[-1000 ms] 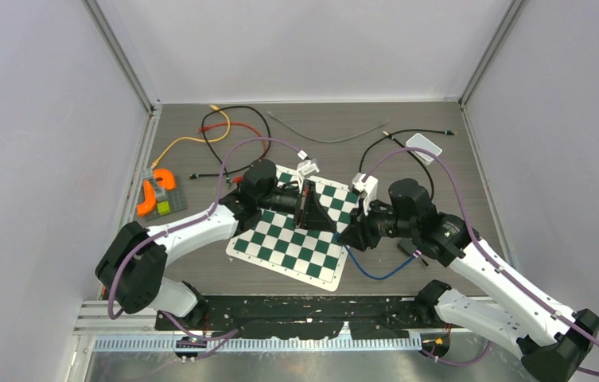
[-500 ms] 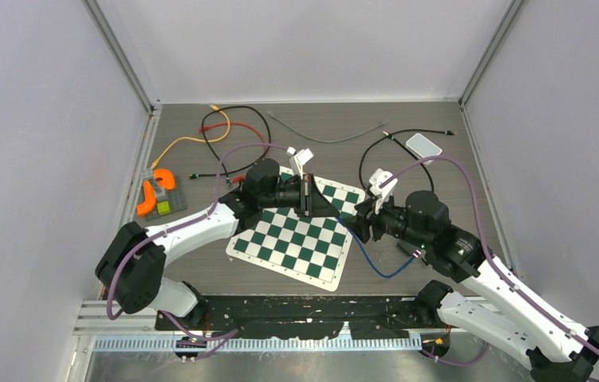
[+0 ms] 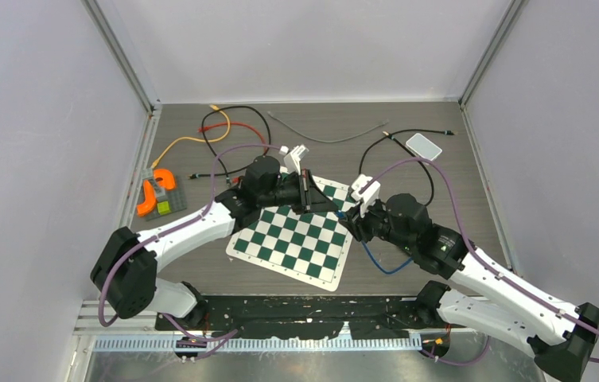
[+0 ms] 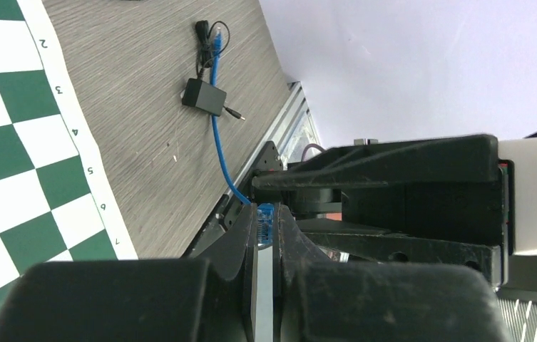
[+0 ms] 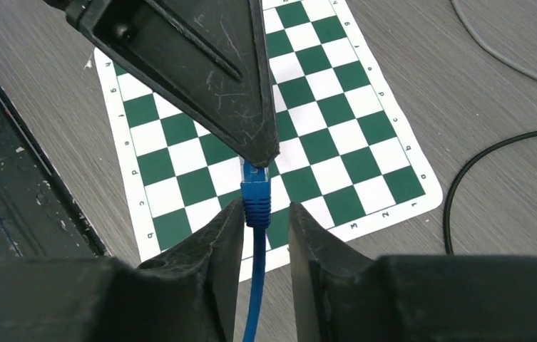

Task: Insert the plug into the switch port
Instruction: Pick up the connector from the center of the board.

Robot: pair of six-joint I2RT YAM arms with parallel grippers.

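Leftward of where it was half a second ago, the right gripper [image 5: 259, 214] sits over the middle of the table [image 3: 439, 191]. Its matte black fingers stand apart, with a gap showing beside the ribbed boot of the blue plug [image 5: 255, 191]. The smooth blue cable [image 5: 251, 299] runs back between them and loops toward the near edge. Just beyond, the left gripper [image 4: 266, 226], scuffed and wedge-shaped, is clamped on the plug's front end. Beneath both lies a flat green-and-white chequered mat [image 3: 280, 247] with rounded corners. Thin black cable [image 3: 236, 109], orange cable [image 3: 184, 142] and grey cable [image 3: 320, 138] curl along the far edge of the wood-grain top. A small white rounded slab [image 3: 425, 146] lies near the far right corner.
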